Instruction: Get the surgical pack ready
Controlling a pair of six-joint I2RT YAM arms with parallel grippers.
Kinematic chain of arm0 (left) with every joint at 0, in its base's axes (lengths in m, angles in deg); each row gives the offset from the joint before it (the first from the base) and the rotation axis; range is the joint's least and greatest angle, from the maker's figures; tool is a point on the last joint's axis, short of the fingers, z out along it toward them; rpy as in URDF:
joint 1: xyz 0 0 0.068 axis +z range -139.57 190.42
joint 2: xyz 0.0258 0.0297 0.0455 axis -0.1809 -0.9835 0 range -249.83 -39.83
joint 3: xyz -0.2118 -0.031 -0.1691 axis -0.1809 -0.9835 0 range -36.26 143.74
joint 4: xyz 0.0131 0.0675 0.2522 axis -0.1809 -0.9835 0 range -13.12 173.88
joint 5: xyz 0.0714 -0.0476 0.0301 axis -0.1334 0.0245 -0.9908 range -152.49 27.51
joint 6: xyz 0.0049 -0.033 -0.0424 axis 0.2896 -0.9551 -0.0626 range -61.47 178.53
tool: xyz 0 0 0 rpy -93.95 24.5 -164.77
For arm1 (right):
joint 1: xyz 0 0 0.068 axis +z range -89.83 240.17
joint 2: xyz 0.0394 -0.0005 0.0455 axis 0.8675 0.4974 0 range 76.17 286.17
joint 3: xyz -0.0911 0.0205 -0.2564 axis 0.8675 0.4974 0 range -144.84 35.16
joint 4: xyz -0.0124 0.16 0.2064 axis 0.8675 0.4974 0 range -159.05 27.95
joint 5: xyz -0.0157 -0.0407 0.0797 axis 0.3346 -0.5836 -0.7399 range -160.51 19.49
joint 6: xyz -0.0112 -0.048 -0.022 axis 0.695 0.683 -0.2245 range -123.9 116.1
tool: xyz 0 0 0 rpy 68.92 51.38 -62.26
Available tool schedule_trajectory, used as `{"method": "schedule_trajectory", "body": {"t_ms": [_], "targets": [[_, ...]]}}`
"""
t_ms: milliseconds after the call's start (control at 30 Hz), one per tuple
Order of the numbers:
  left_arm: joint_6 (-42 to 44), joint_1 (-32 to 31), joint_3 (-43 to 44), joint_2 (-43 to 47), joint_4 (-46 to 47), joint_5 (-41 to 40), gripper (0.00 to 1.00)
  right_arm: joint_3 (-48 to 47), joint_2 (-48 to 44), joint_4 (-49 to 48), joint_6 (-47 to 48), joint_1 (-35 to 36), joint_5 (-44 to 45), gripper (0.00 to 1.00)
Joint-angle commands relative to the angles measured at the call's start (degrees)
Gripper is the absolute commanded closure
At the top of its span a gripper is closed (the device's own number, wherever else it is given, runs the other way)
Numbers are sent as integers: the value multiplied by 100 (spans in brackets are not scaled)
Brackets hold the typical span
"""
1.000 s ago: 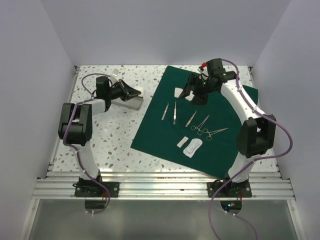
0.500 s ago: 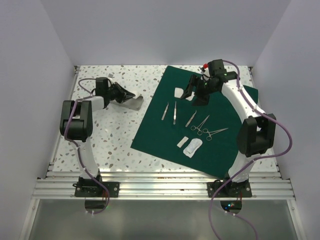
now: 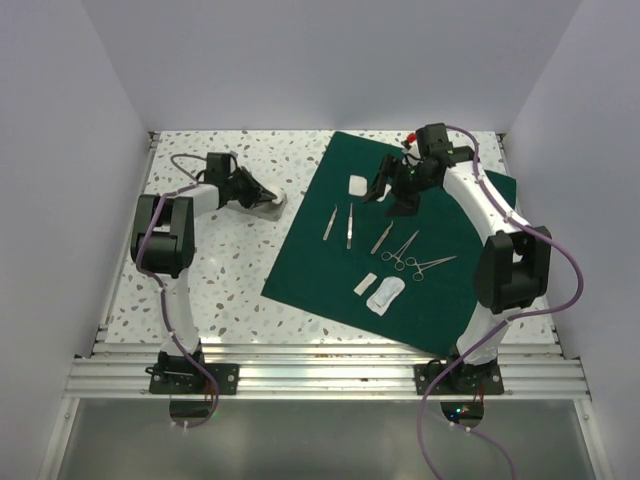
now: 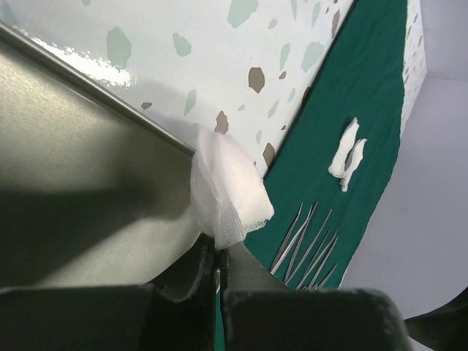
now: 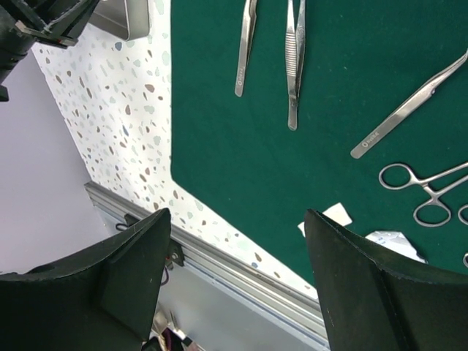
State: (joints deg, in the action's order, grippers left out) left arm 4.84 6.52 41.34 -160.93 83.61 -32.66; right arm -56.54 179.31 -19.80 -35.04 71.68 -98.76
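Currently, the surgical pack (image 3: 450,290) lies unfolded as a flat dark green drape on the right half of the speckled table (image 3: 220,270), with its far edge close to the back wall. Several items rest on the drape. Two straight forceps (image 3: 331,222) lie side by side near its left edge, and a third forceps (image 3: 383,237) lies angled just to their right. Two ring-handled clamps (image 3: 415,257) lie near the middle, two white packets (image 3: 380,290) toward the near edge, and a white gauze square (image 3: 358,185) toward the far edge. The left gripper (image 4: 218,257) has its fingers pressed together on a folded white gauze pad (image 4: 225,191). The pad protrudes beyond the fingertips and sits against the rim of a metal tray (image 4: 73,168). This tray stands on the bare table, near the left edge of the drape but apart from it. The right gripper (image 5: 235,219) has its fingers spread wide with nothing between them. It hangs above the far portion of the drape, near the gauze square. From its wrist camera the forceps, the clamp rings and the drape's near-left edge appear below it.
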Motion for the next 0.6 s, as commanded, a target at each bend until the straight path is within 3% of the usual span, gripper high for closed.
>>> {"method": "schedule_trajectory", "body": {"t_ms": [0, 567], "targets": [[236, -119, 343, -124, -517, -222, 100, 3, -4, -39, 108, -52, -163, 23], [61, -155, 264, 25, -1177, -750, 100, -14, 119, -91, 117, -105, -277, 23]]}}
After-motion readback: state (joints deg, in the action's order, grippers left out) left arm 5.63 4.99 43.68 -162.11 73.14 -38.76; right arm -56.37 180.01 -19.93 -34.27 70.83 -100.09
